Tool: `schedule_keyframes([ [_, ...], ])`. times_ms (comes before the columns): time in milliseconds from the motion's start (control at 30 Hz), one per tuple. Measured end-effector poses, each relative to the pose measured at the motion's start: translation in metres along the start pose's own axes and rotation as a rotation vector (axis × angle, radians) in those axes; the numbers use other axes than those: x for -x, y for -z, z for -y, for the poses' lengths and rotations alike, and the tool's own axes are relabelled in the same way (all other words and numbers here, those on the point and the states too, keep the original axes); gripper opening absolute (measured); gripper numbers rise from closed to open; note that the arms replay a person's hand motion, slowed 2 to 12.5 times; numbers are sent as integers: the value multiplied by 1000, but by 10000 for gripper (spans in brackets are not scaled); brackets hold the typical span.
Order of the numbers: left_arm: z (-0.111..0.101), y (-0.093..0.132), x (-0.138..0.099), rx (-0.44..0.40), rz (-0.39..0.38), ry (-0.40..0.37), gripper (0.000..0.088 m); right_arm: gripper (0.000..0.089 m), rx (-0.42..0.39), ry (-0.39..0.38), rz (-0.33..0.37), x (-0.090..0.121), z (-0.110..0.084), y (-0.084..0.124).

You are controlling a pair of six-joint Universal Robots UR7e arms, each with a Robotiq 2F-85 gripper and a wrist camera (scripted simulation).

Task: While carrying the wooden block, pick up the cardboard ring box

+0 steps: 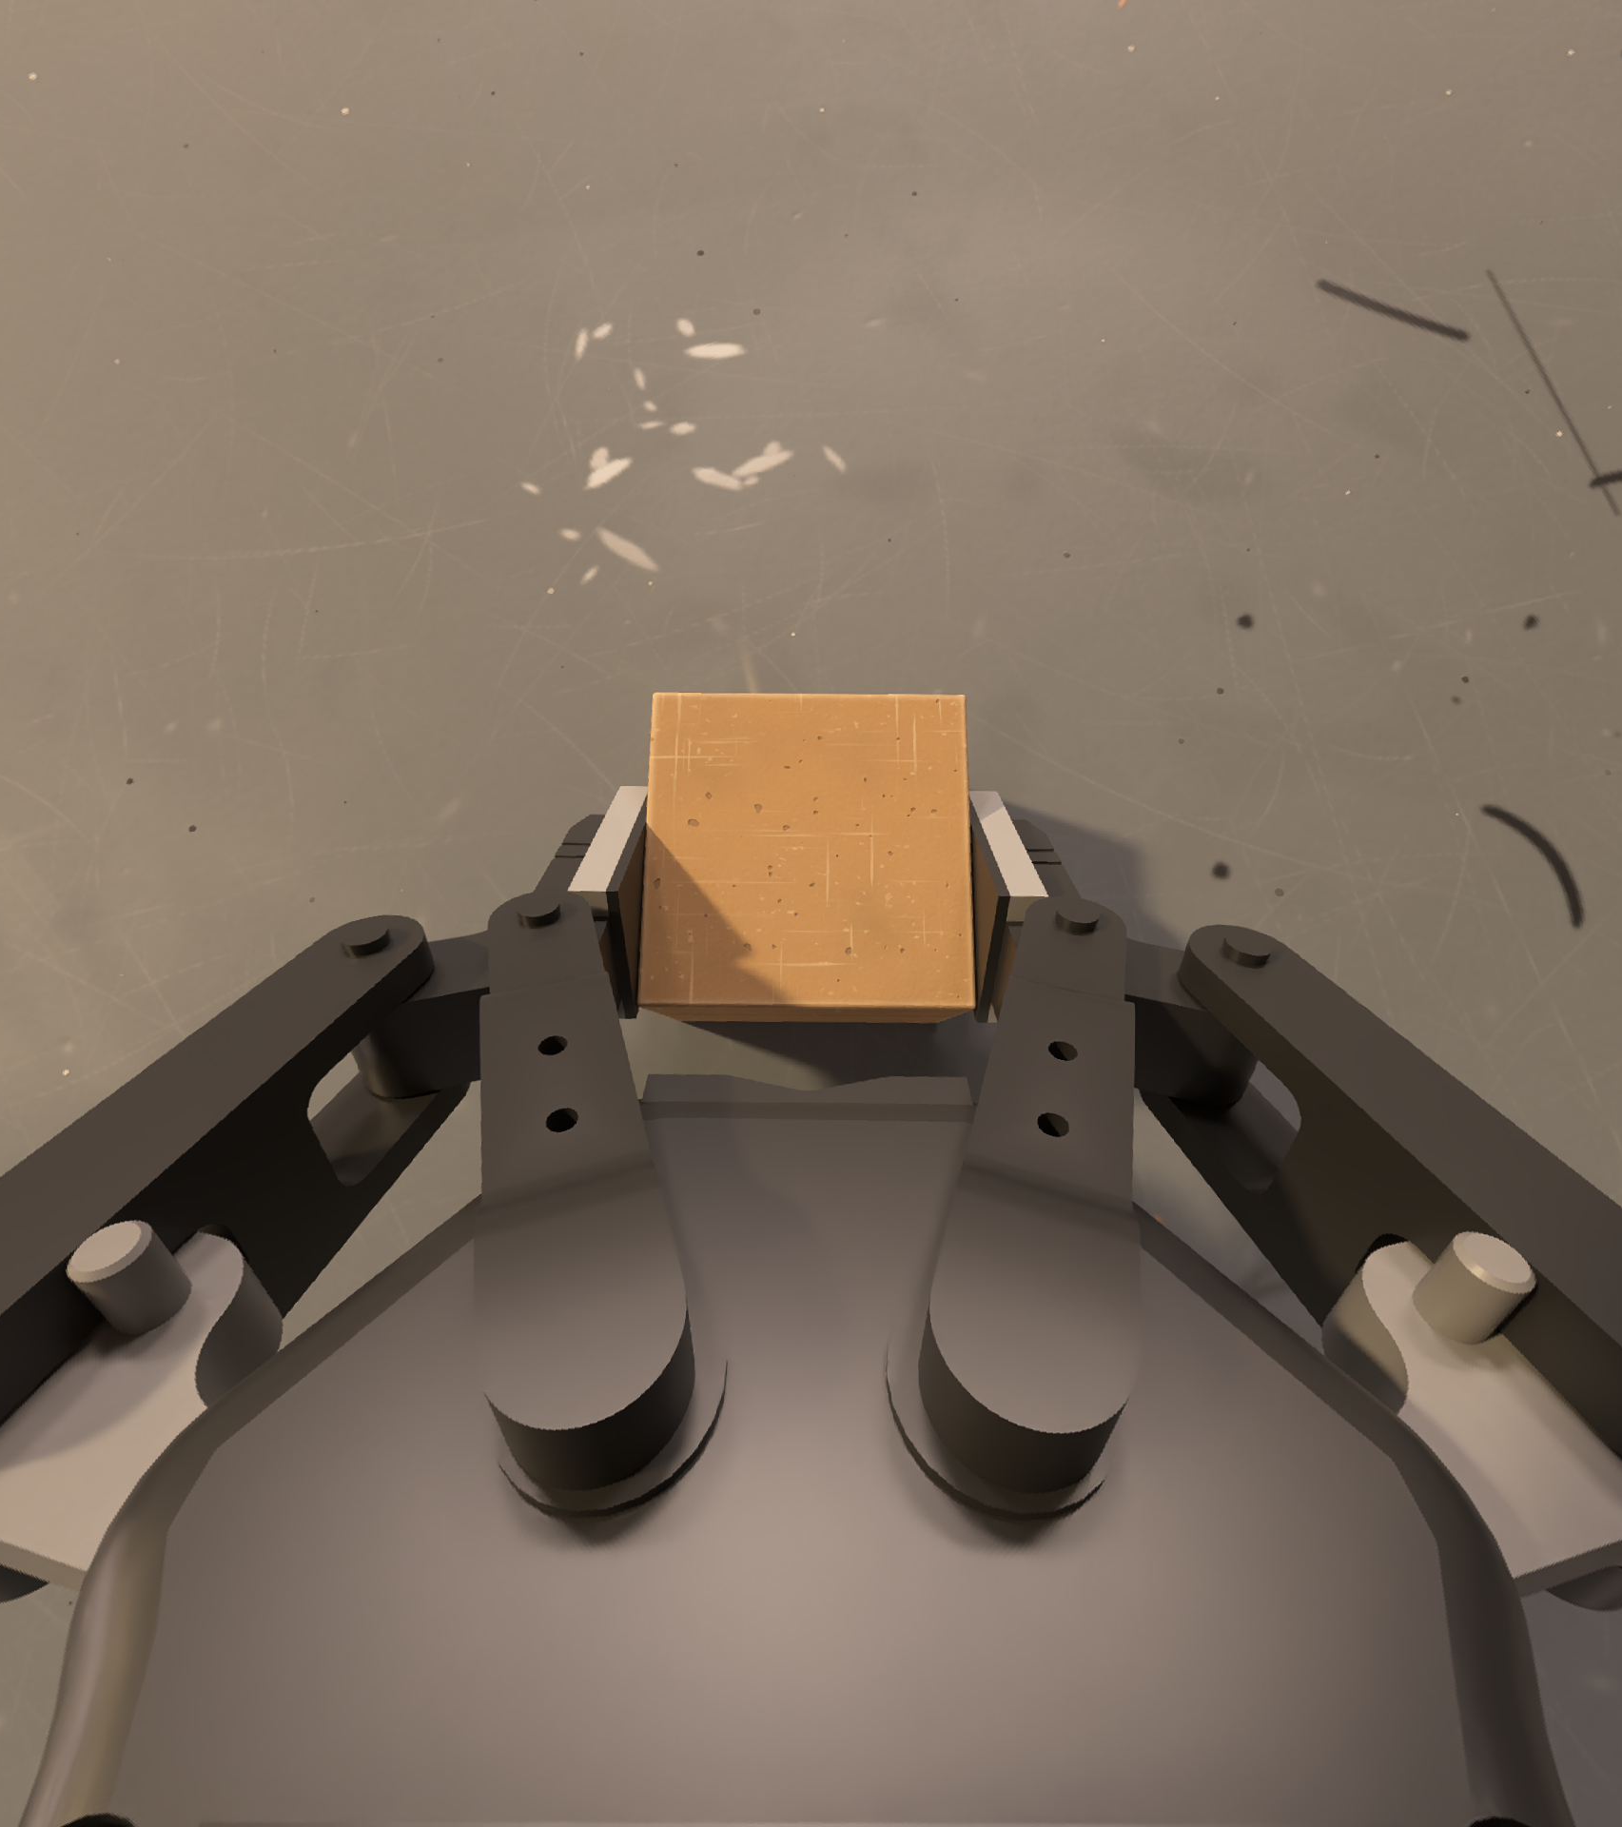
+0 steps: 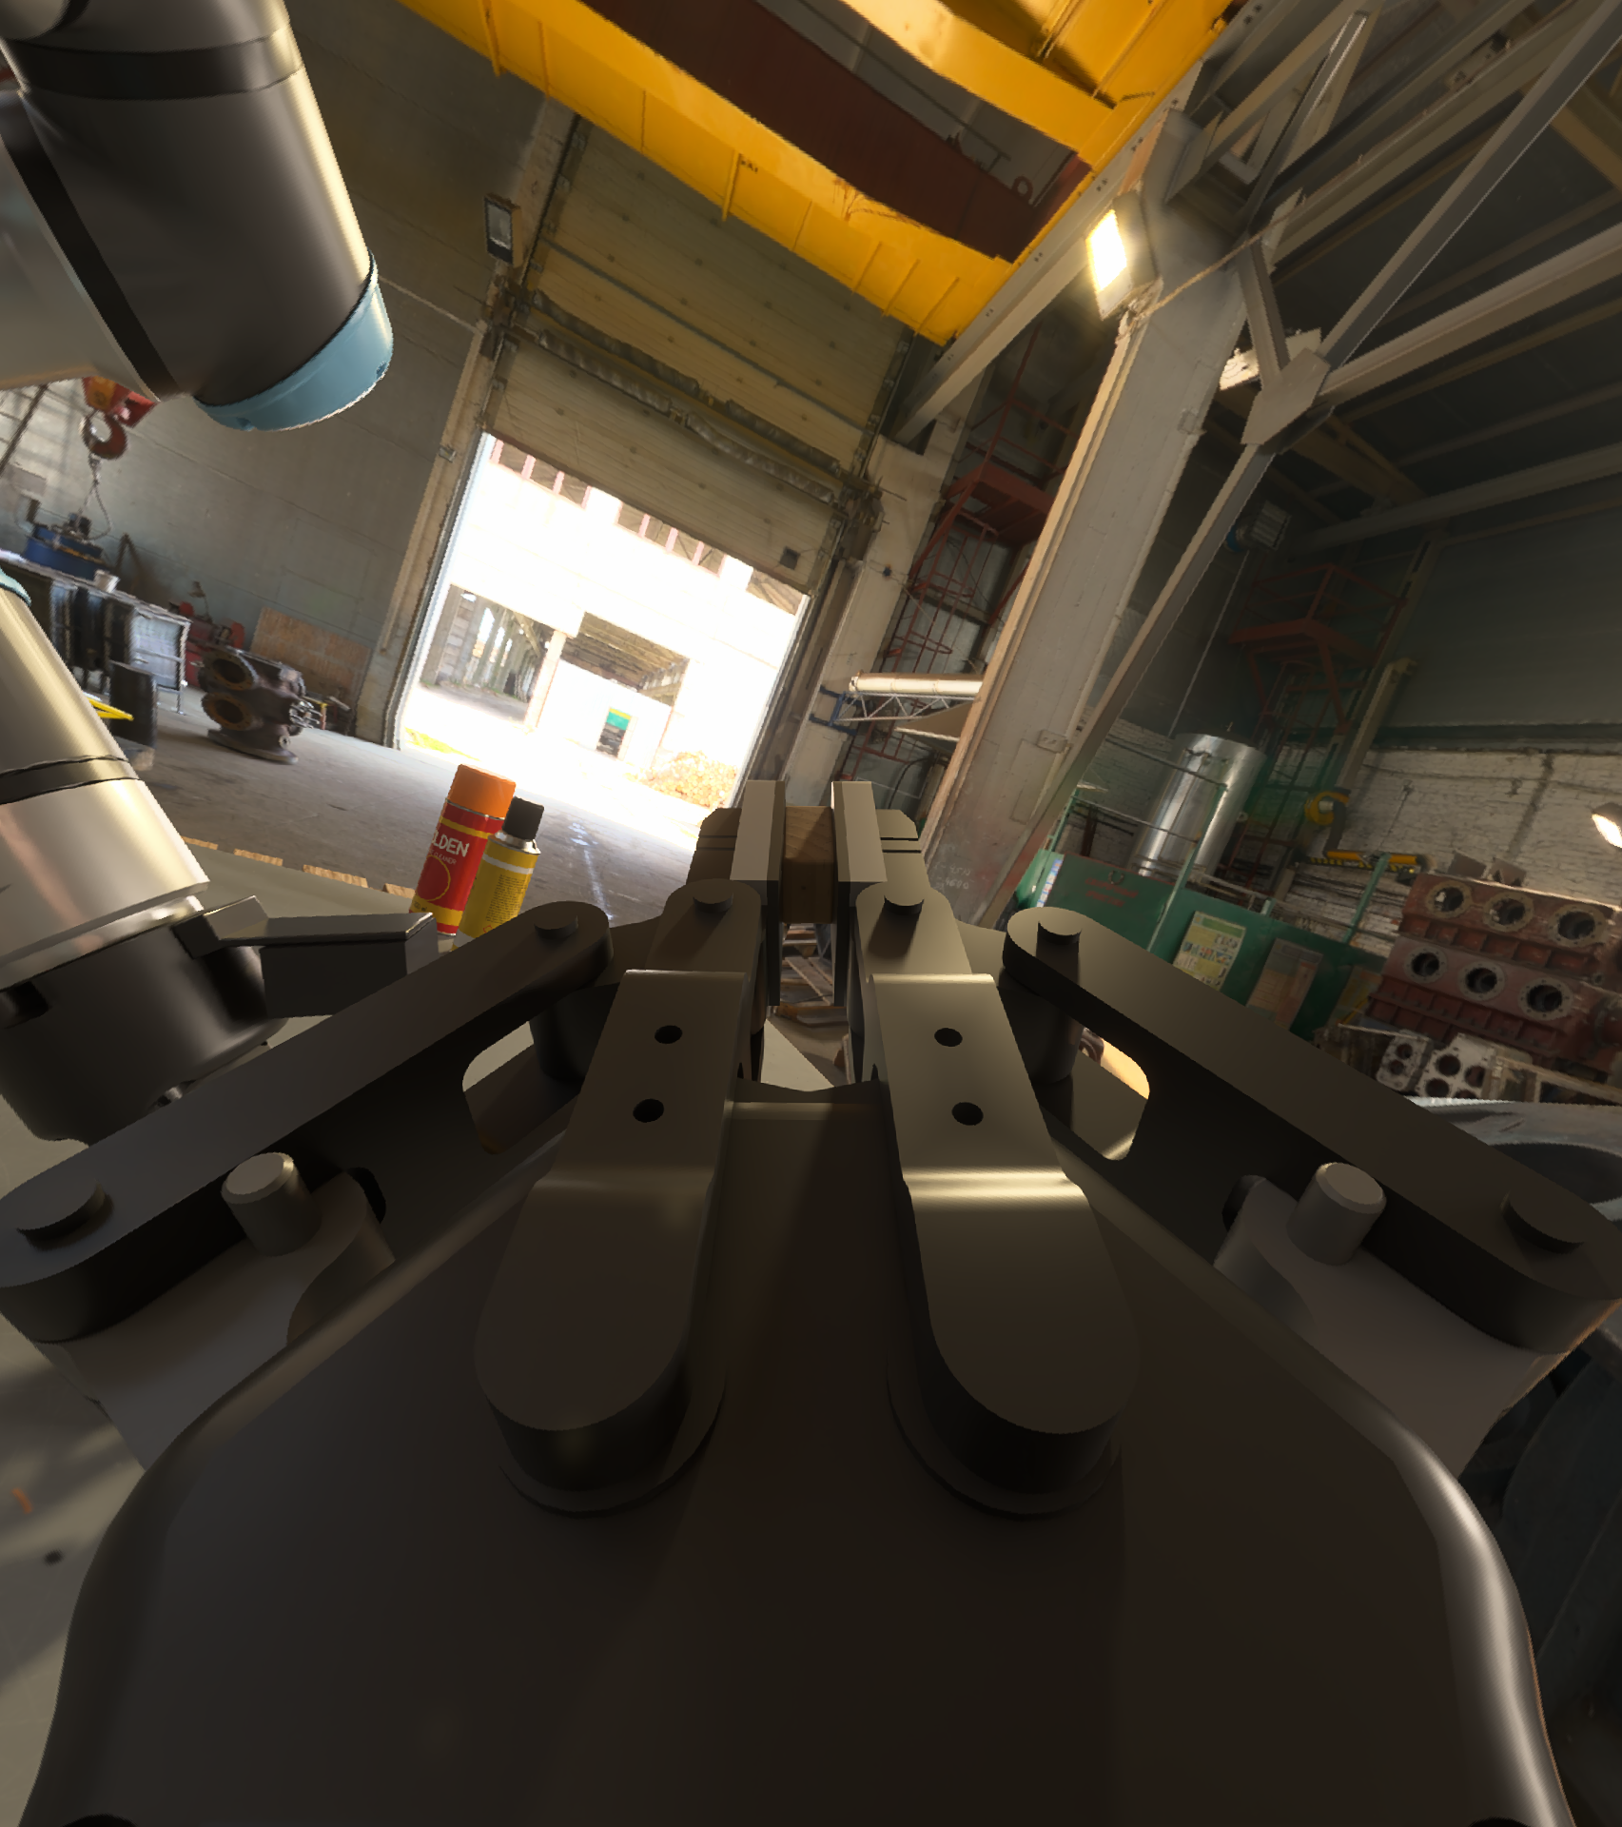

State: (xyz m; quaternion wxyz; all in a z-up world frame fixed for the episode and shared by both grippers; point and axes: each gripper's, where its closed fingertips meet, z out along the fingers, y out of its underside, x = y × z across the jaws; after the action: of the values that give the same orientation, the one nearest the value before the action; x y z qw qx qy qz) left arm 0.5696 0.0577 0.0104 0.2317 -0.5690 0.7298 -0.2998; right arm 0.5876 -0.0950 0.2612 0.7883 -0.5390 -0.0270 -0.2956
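In the left wrist view my left gripper (image 1: 807, 840) is shut on the cardboard ring box (image 1: 807, 870), a tan speckled cube. Its two pads (image 1: 611, 850) press the box's left and right sides over the grey table (image 1: 293, 395). Whether the box touches the table I cannot tell. In the right wrist view my right gripper (image 2: 807, 830) is shut on the wooden block (image 2: 809, 875), a small brown piece with visible grain. It holds the block in the air and points level across the room.
The table bears scratches, white flecks and dark marks. In the right wrist view the other arm (image 2: 46, 791) stands close at the left. A red and orange spray can (image 2: 463, 850) and a yellow can with a black cap (image 2: 512, 870) stand on the table beyond it.
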Motion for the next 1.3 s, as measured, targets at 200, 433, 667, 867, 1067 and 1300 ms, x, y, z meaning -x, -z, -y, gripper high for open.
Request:
schedule_keyframes([
  [200,5,-1,1,-15,-14,8,502,81,26,-11,-2,3,-5,1],
  [433,10,1,0,-42,-37,30,502,81,64,-29,2,9,-14,3],
  [667,15,2,1,-56,-54,55,502,81,107,-27,1,17,-22,5],
  [867,16,3,0,-52,-83,84,502,81,145,-19,12,27,-29,6],
  [1067,21,7,2,-77,-118,137,502,81,184,-3,22,35,-34,7],
  [1300,28,15,5,-122,-149,196,502,81,221,29,27,43,-37,10],
])
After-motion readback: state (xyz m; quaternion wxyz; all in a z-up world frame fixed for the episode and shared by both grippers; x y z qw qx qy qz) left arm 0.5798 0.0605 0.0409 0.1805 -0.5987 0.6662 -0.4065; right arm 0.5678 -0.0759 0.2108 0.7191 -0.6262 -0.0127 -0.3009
